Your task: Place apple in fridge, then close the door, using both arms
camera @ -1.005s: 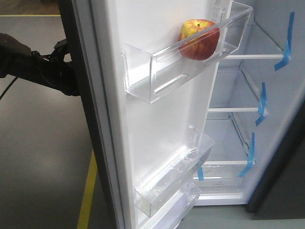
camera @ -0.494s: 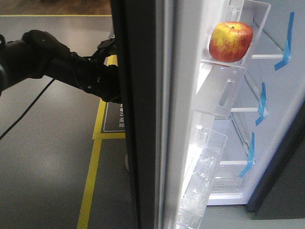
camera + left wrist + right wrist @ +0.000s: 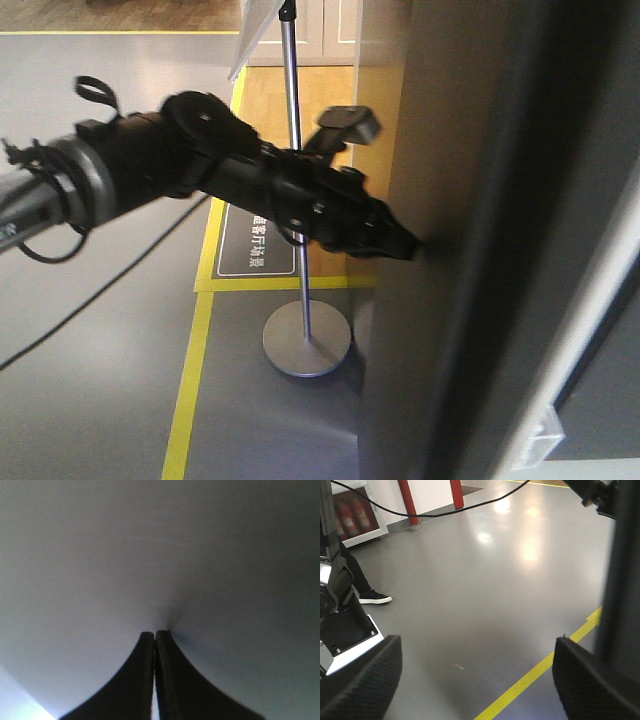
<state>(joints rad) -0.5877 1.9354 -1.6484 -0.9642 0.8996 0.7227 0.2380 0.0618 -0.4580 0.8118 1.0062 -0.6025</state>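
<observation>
The door's (image 3: 470, 200) dark grey outer face fills the right half of the front view. My left gripper (image 3: 405, 245) is shut and empty, with its tip pressed against that face. In the left wrist view the two fingers (image 3: 145, 650) lie together against the plain grey door (image 3: 160, 555). The apple is hidden behind the door. Of the fridge only a white sliver (image 3: 545, 430) shows at the lower right. My right gripper (image 3: 477, 642) hangs open over the floor, nothing between its fingers, with a dark upright edge (image 3: 622, 580) at its right.
A metal sign stand with a round base (image 3: 305, 345) rises just left of the door, under my left arm. A yellow floor line (image 3: 190, 400) runs past it. Near the right gripper are a person's shoe (image 3: 375, 597), a black cable (image 3: 445, 511) and red posts (image 3: 407, 500).
The door has swung from showing its white inside and the apple in the upper bin to showing only its grey outside. My left arm has followed it to the right, pressed against it.
</observation>
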